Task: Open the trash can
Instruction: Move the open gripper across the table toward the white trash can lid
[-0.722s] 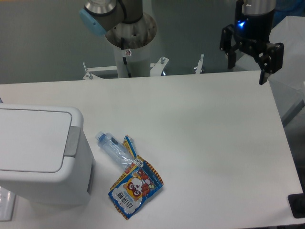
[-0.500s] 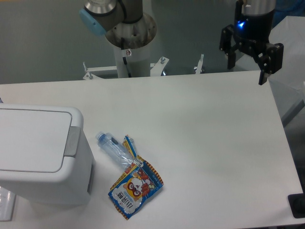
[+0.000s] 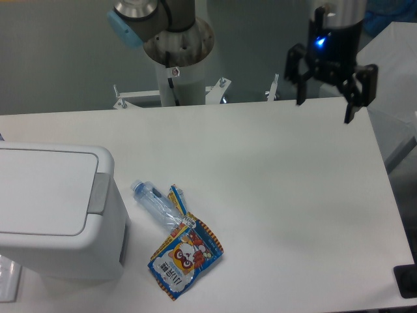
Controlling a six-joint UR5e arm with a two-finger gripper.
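The trash can (image 3: 55,212) sits at the near left edge of the table (image 3: 280,189), its flat white lid (image 3: 42,189) down and flush, so we judge the opening has not begun. The grey push-strip (image 3: 99,193) runs along the lid's right edge, the side that faces the rest of the tabletop.

Just to the right of the trash can lies a crushed clear plastic bottle (image 3: 155,205), with its cap end nearest the bin. Touching the bottle's far end is a blue snack packet (image 3: 184,255) with a cartoon print, a little further to the right and nearer the camera. Neither appears to touch the trash can.

Well away from the trash can, above the far right corner of the table, our gripper (image 3: 324,107) hangs in the air with its two fingers spread apart and nothing between them. It is clear of the tabletop.

We read this as the approach step, with the whole crossing toward the bin yet to come. The next move calls for carrying the gripper across the table to above the push-strip, passing over the bottle and packet without disturbing them, then coming down on the strip to release the lid.
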